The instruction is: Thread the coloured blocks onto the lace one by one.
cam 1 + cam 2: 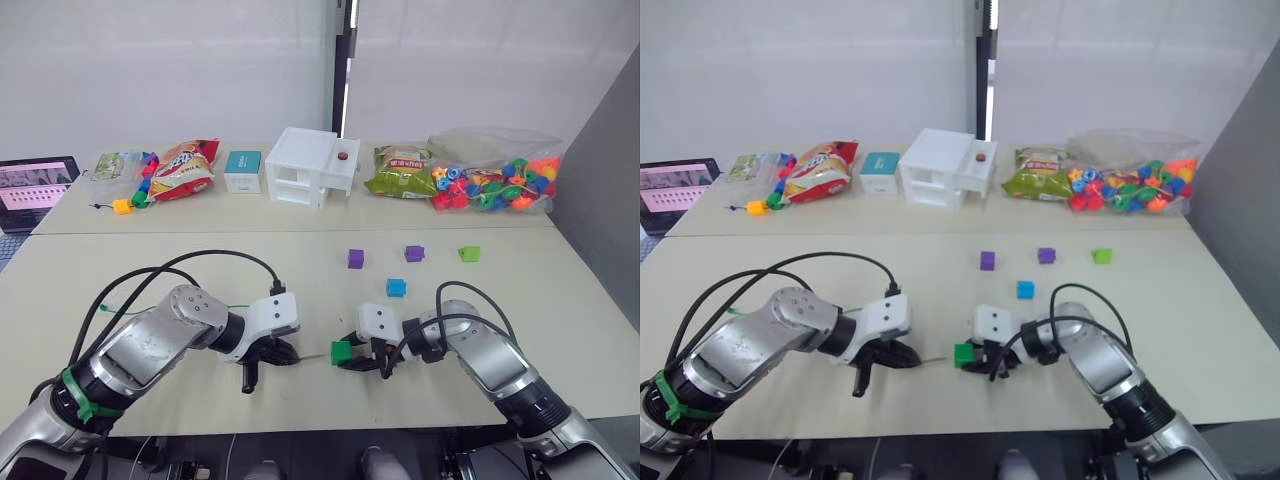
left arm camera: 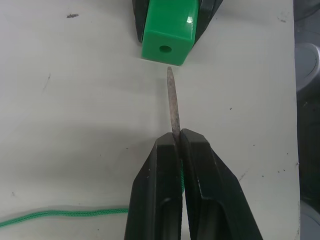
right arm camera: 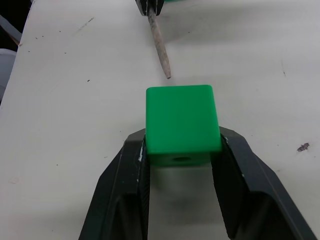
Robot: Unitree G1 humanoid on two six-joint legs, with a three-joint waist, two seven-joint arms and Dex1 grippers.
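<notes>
A: Left wrist view: the left gripper (image 2: 176, 145) has its two fingers closed on the stiff pale tip (image 2: 173, 102) of the lace (image 2: 60, 214). The tip points at the hole of the dark green block (image 2: 167, 27) and stops just before it, not yet inside.

B: And who holds the dark green block?

A: The right gripper (image 3: 182, 150) holds it, one finger on each side. The block faces the tip, just above the counter (image 1: 150, 250) or resting on it; I cannot tell which.

B: Where does the rest of the lace go?

A: The green cord runs from the tip back behind the left gripper and lies on the counter.

B: And the other blocks?

A: All lie on the counter, farther from the robot than the dark green block. The blue block (image 1: 396, 287) is the nearest to it. Beyond are two purple blocks (image 1: 355, 258), well apart from each other, and the light green block (image 1: 468, 253) is farthest to the right.

B: Anything behind?

A: A white drawer unit (image 1: 312, 165), snack bags (image 1: 183, 168) and a bag of beads (image 1: 497, 180), far beyond the dark green block.
</notes>
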